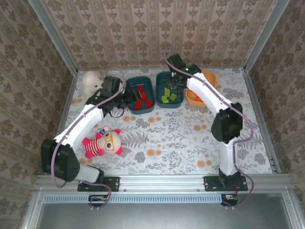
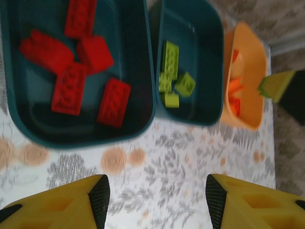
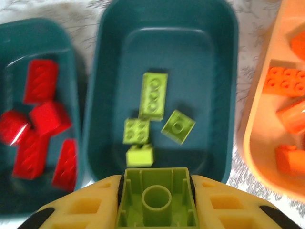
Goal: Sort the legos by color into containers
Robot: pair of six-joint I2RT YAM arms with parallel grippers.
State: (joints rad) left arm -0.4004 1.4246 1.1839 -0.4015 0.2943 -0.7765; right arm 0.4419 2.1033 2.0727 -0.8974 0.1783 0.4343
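Three containers stand in a row at the back. The left teal tub (image 1: 135, 82) (image 2: 143, 71) holds several red legos (image 2: 71, 88) (image 3: 40, 81). In the middle teal tub (image 3: 219, 71) (image 2: 209, 57) lie several light green legos (image 3: 153, 95) (image 2: 171, 59). Orange legos (image 3: 286, 81) fill the orange tub (image 1: 209, 77) (image 3: 257, 119). My right gripper (image 3: 156, 191) (image 1: 172, 83) hangs over the middle tub, shut on a light green lego (image 3: 156, 200) (image 2: 276, 83), hollow underside towards the camera. My left gripper (image 2: 157, 195) (image 1: 127, 100) is open and empty over the left side of the left tub.
A striped plush doll (image 1: 102, 141) lies at the front left beside the left arm. A white plush bear (image 1: 91, 80) sits in the back left corner. Papered walls with metal posts close in the table on three sides.
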